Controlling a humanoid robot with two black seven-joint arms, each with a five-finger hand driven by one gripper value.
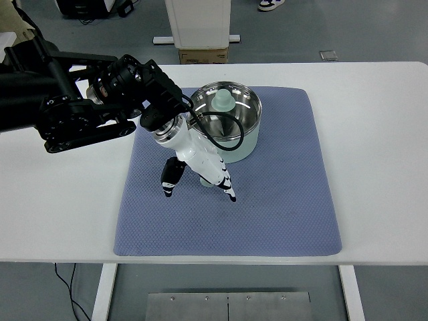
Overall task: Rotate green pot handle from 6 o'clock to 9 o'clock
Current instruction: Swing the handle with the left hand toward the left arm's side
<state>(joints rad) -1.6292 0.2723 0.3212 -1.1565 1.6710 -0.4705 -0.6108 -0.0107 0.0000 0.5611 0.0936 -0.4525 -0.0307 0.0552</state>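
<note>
Fingers [225,184] of the left hand [194,160], white with black tips, pointed down and away from the wrist, spread wide open about the short pale green handle [204,179] of the pot. Only a small piece of that handle showed between them, so I could not tell whether they touched it. The thumb-side finger [170,180] hung apart on the other side, touching the quilted blue-grey mat [281,200].

Just behind the fingers stood the pale green pot with a shiny steel inside [227,124], its handle pointing toward the robot, roughly at six o'clock. On top of the pot lay a clear glass lid with a steel rim and a round pale green knob [223,101]; nothing showed inside the pot.

My judgement: with so wide a spread, the fingers might slide off the handle in the sweep toward nine o'clock, or push the whole pot across the mat instead of turning it. The black cable [217,137] looping near the rim might also snag.

Beyond the mat was the white counter [374,134].
</note>
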